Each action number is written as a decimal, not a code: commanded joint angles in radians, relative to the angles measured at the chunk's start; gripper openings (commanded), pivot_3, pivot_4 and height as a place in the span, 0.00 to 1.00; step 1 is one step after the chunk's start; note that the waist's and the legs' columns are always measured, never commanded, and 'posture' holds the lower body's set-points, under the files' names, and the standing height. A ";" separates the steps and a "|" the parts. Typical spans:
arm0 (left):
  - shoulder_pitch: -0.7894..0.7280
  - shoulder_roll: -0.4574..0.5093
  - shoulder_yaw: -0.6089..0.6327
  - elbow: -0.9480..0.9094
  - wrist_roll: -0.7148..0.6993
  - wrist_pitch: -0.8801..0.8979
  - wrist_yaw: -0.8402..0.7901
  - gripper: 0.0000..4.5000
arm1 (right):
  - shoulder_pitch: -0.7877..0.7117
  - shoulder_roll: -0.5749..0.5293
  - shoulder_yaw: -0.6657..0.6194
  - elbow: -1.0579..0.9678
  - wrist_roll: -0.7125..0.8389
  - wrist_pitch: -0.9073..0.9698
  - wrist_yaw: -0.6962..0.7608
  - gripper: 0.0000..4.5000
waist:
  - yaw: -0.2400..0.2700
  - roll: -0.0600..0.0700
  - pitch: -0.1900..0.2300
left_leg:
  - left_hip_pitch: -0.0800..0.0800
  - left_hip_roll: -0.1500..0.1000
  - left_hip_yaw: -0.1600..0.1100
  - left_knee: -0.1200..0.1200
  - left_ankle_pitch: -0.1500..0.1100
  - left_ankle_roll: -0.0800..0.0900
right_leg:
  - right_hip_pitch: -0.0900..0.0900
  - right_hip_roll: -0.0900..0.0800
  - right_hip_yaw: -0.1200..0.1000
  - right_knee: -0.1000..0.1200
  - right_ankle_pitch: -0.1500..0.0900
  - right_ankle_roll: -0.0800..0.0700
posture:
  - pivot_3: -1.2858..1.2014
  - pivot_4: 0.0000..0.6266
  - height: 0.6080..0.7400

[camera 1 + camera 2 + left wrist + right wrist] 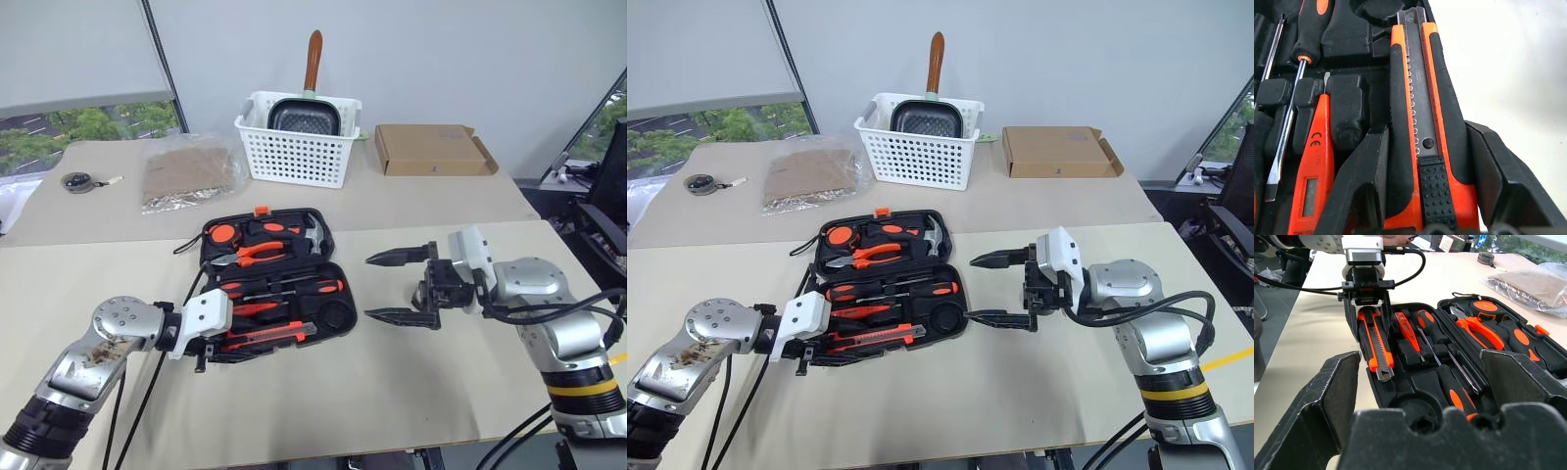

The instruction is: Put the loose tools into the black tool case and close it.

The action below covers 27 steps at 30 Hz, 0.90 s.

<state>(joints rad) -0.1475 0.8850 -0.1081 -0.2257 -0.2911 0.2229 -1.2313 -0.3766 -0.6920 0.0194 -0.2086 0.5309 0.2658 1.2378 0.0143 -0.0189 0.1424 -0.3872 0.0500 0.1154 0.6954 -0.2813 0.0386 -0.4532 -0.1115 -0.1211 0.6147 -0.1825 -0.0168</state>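
Note:
The black tool case (331,238) lies open in the middle of the near table. Two black-and-orange screwdrivers (284,287) and a slim orange tester screwdriver (1315,166) rest in recesses of its front half. An orange-black utility knife (269,338) lies along the case's front edge. My left gripper (1425,129) is at the case's front left corner, shut on the knife's handle end with a finger on each side. To the right of the case, my right gripper (370,287) points left at it, wide open and holding nothing.
Orange pliers (260,252), a hammer and a round tape measure sit in the case's rear half. On the far table stand a white basket (294,152) with a pan, a cardboard box (431,149), a plastic bag (186,171) and a small round object (76,181).

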 commanded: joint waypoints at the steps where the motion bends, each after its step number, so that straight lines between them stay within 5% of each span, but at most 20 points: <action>1: -0.037 0.009 0.007 0.049 0.056 -0.038 0.025 0.40 | -0.025 0.003 -0.019 -0.035 0.015 -0.005 -0.010 1.00 | 0.001 0.000 0.000 | 0.000 0.000 0.000 0.000 0.000 0.000 | 0.000 0.000 0.000 0.000 0.000 0.000 | 0.52 0.24 0.70; 27: -0.170 -0.050 0.076 0.085 -0.135 0.005 -0.047 0.40 | -0.021 0.014 -0.017 -0.066 0.020 0.006 -0.049 1.00 | 0.000 0.000 0.000 | -0.001 0.000 0.000 0.001 0.002 0.001 | 0.000 0.000 0.000 0.001 0.001 0.000 | 0.52 0.24 0.70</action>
<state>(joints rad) -0.3050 0.8247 -0.0560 -0.1123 -0.3991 0.2199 -1.2633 -0.3872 -0.6773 0.0214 -0.2436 0.5322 0.2697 1.1949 0.0145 -0.0190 0.1424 -0.3881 0.0495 0.1153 0.6964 -0.2797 0.0398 -0.4530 -0.1118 -0.1213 0.6157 -0.1818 -0.0169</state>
